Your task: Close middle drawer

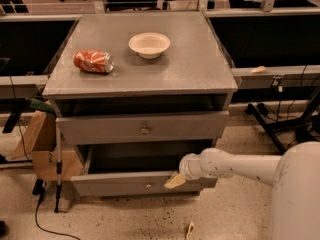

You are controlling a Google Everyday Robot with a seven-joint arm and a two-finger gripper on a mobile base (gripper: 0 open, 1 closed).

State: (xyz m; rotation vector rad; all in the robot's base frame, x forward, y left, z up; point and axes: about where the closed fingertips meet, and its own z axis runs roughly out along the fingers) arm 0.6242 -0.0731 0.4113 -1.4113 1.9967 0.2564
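The middle drawer (125, 184) is the lower of the two grey drawers in the cabinet. It stands pulled out, showing its dark inside (135, 159) and a slim front panel with a small dull knob (148, 185). My gripper (175, 180) is at the end of the white arm (235, 164), which reaches in from the right. Its tan tips rest apart against the drawer's front panel, right of the knob, holding nothing.
Above is a taller grey drawer front with a brass knob (145, 130), slightly out. On the cabinet top (190, 69) lie a crushed red can (93, 61) and a white bowl (149, 44). A cardboard box (42, 144) and a pole (58, 169) stand at the left. A dark stand base (280, 129) is at the right.
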